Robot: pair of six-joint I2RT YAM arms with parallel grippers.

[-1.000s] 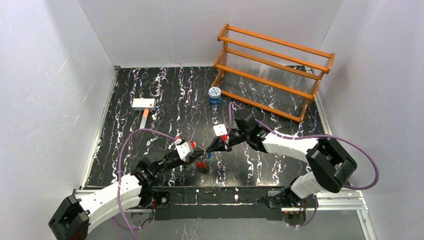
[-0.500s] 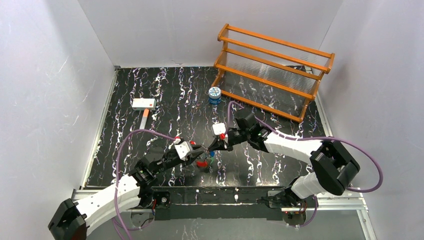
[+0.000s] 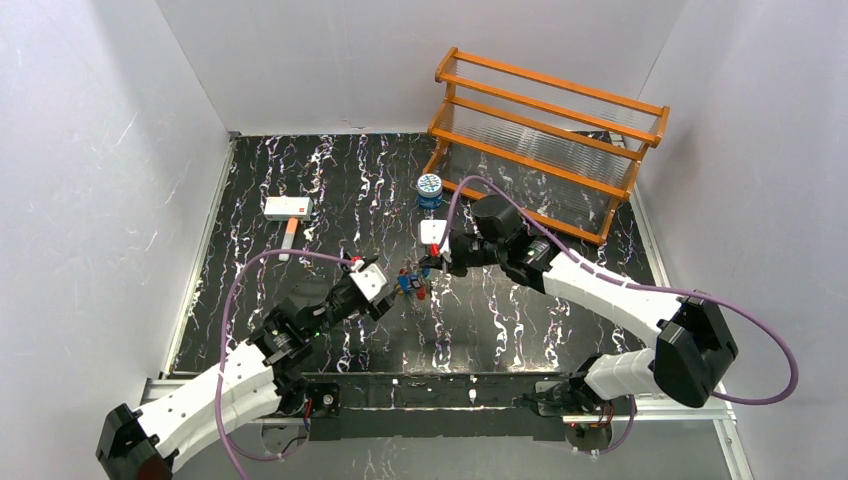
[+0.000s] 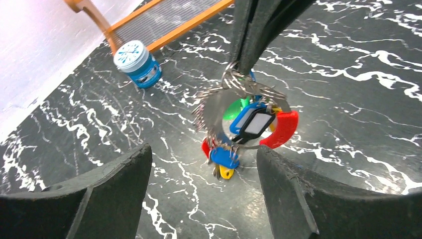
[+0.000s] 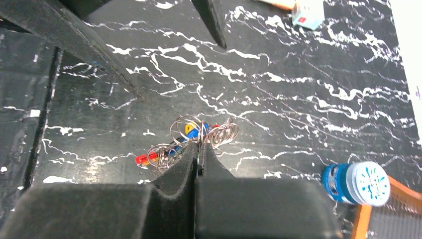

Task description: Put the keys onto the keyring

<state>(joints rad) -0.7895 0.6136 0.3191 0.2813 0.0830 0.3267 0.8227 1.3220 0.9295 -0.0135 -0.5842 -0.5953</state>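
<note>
My right gripper [image 3: 426,268] is shut on the top of the keyring [image 4: 201,112], which hangs in the air above the black marbled table. Several keys [image 4: 225,156] with blue, yellow, red and green heads dangle from the ring in a bunch [image 3: 411,285]. My left gripper [image 3: 386,298] is open just left of the bunch. In the left wrist view its black fingers [image 4: 107,191] stand wide on either side below the keys, touching nothing. The right wrist view shows my shut gripper [image 5: 200,149] pinching the silver ring, with the keys [image 5: 191,132] beyond the tips.
A small blue-and-white tin [image 3: 429,190] stands at the back centre, in front of an orange wooden rack [image 3: 545,140] at the back right. A white-headed mallet [image 3: 288,210] lies at the back left. Purple cables loop from both arms.
My left gripper has opened and moved up and toward the back of the table. My right gripper has carried the ring and keys up and away from the near edge.
</note>
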